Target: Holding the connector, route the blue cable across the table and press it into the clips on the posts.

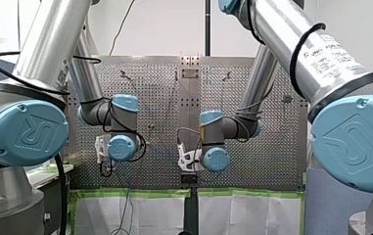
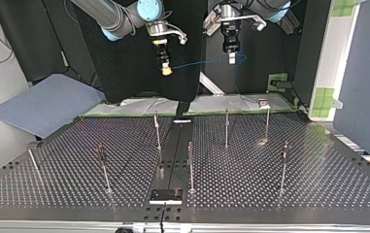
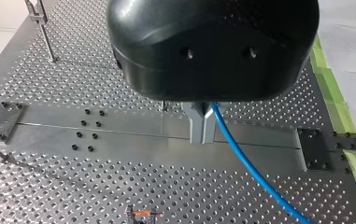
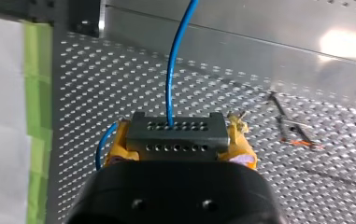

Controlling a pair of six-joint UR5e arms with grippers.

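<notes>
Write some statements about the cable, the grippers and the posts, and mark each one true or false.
1. My right gripper holds a grey connector between its yellow pads. True.
2. The blue cable is already pressed into a clip on a post. False: it hangs in the air between the two grippers, above the table.
3. The metal fingers of my left gripper are shut on the blue cable. True.
4. The posts lie flat on the table. False: they stand upright on it.
</notes>
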